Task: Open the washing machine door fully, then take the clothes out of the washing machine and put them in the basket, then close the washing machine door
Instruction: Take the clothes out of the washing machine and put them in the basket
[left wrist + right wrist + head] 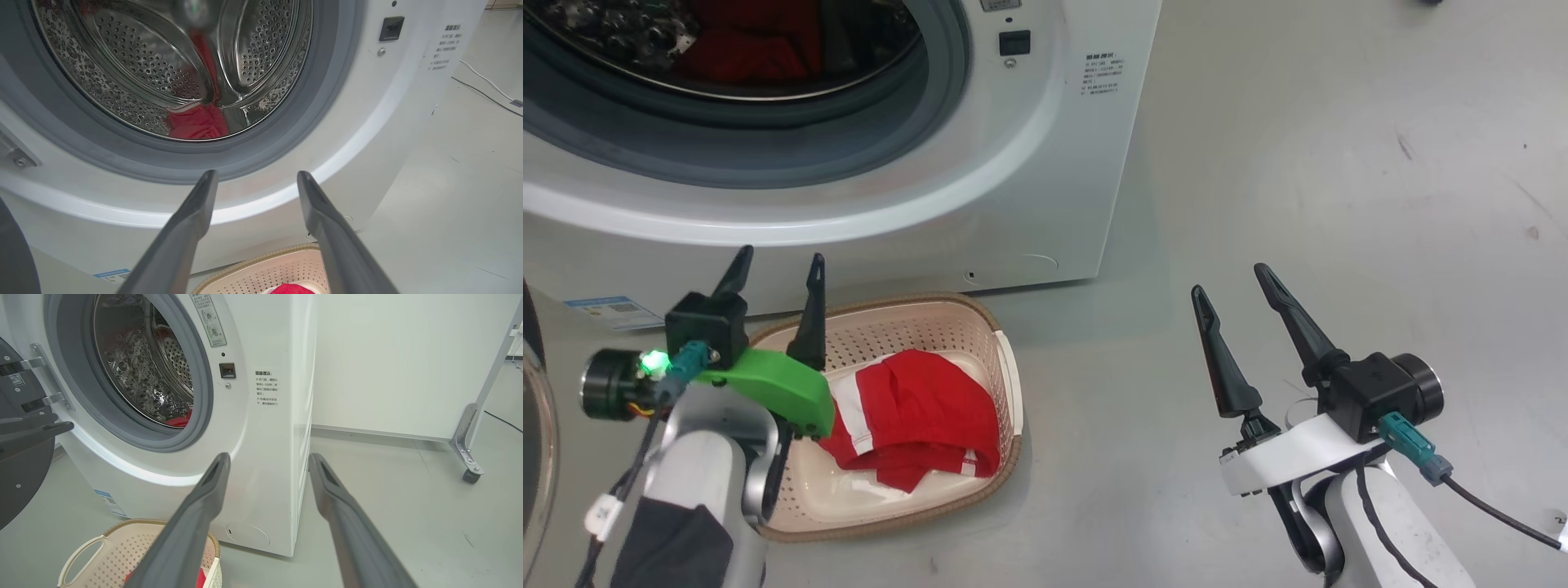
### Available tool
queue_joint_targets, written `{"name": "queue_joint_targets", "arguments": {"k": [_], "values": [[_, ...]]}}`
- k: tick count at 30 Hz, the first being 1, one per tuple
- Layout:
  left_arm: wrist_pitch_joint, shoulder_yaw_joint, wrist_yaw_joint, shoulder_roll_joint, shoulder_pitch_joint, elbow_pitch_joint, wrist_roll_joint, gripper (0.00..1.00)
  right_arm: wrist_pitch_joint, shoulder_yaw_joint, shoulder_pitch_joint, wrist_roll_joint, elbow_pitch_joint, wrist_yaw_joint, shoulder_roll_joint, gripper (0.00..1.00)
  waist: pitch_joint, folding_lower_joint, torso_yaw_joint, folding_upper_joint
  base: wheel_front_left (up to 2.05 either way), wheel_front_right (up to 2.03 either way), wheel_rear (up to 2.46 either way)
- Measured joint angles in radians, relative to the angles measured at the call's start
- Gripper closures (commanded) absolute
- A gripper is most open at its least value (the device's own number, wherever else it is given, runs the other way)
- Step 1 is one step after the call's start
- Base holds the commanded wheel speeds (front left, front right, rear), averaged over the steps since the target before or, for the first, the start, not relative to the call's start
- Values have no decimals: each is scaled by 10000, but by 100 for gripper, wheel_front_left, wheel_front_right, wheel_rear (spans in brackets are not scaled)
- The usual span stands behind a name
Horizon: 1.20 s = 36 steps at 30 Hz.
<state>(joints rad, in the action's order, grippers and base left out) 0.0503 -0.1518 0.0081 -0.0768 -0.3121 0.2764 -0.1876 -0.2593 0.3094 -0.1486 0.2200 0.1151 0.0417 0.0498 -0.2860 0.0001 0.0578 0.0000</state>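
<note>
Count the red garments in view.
2. One red garment lies in the basket; a second red garment sits low in the drum of the washing machine. More may be hidden deeper inside.

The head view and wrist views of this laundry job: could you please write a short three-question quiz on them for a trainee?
1. True or false: the red garment lies inside the basket.
2. The left gripper is: A) open, holding nothing; B) shut on the garment; C) shut on the basket's handle.
3. Fill in: the washing machine door stands ____ (open or shut).
Key: 1 true; 2 A; 3 open.
</note>
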Motion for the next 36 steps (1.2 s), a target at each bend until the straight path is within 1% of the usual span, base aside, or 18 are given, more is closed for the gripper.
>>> {"name": "queue_joint_targets", "arguments": {"k": [4,11,14,15,17,19,20,25,26,28,29,33,34,36], "values": [[-420,257,-52,-213,-966,391,-25,0,0,236,-218,6,-199,-15,0,0,-556,0,145,0,0,0,0],[-1235,757,-138,-846,-2593,993,-79,0,0,610,-694,188,-604,-94,6,0,-1524,1,515,0,0,0,0],[-1546,932,-169,-1172,-3329,1141,-142,0,0,813,-844,286,-740,-178,12,0,-1940,1,709,0,0,0,0],[-1682,1003,-249,-1292,-3578,1223,-151,0,0,869,-908,339,-780,-182,10,0,-2081,1,779,0,0,0,0],[-1891,1151,-278,-1536,-4007,1367,-169,0,0,961,-1024,454,-882,-199,12,0,-2356,1,923,0,0,0,0],[-2104,1231,-349,-1806,-4386,1419,-169,0,0,1072,-1161,548,-1011,-284,21,0,-2634,1,1077,0,0,0,0],[-2213,1239,-376,-1942,-4584,1442,-165,0,0,1135,-1223,602,-1070,-343,21,0,-2773,1,1153,0,0,0,0],[-2702,1388,-514,-2397,-5726,1582,-153,0,0,1367,-1574,828,-1308,-389,29,0,-3485,1,1535,0,0,0,0],[-2805,1398,-585,-2510,-5961,1593,-142,0,0,1411,-1649,867,-1363,-451,29,0,-3633,1,1610,0,0,0,0],[-2986,1409,-663,-2704,-6399,1616,-140,0,0,1486,-1813,894,-1473,-468,31,0,-3926,1,1754,0,0,0,0],[-3066,1413,-669,-2790,-6614,1628,-136,0,0,1532,-1897,928,-1534,-541,31,0,-4072,1,1823,0,0,0,0],[-3394,1404,-763,-3208,-7393,1733,-2,0,0,1747,-2255,1060,-1732,-548,33,0,-4659,1,2090,0,0,0,0],[-3486,1409,-800,-3407,-7674,1860,25,0,0,1850,-2432,1129,-1764,-633,29,0,-4937,1,2229,0,0,0,0],[-3521,1427,-838,-3574,-7892,2010,58,0,0,1918,-2558,1254,-1791,-677,29,0,-5187,0,2379,0,0,0,0]]}}
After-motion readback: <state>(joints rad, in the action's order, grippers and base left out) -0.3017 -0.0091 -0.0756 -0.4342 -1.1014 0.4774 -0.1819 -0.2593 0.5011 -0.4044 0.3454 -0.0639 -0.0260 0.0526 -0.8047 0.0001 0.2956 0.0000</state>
